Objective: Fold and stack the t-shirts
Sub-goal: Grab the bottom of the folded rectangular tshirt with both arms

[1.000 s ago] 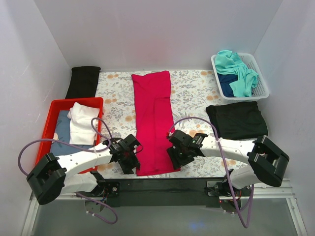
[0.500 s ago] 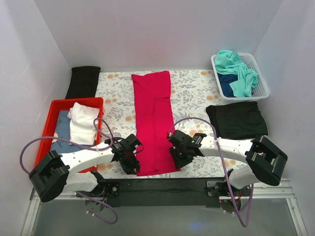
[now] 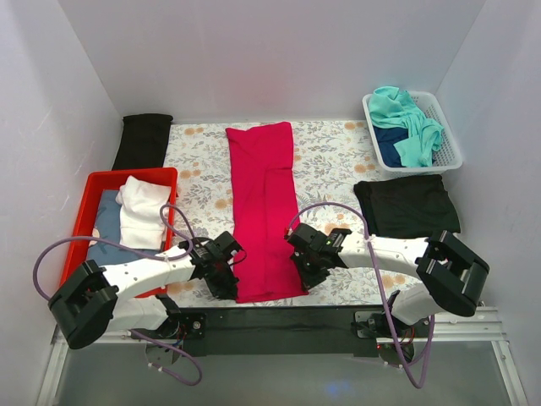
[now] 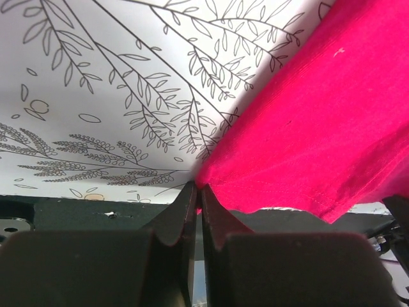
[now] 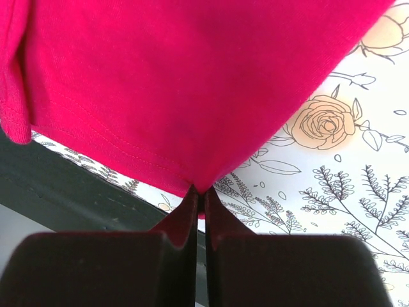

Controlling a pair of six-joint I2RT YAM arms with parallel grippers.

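Note:
A crimson-red t-shirt lies as a long folded strip down the middle of the flowered table cover. My left gripper is shut on the strip's near left corner. At the near right corner, my right gripper is shut as well, the hem pinched between its fingertips. A black t-shirt lies folded at the right. Teal and navy t-shirts are heaped in the white basket.
A red bin at the left holds white and blue-grey cloth. A dark folded cloth lies at the back left. The table's black front edge runs just below the shirt's hem. White walls enclose the space.
Both grippers have closed from part-open onto the near corners of the red t-shirt. The arms shifted only slightly; the shirt lies as before.

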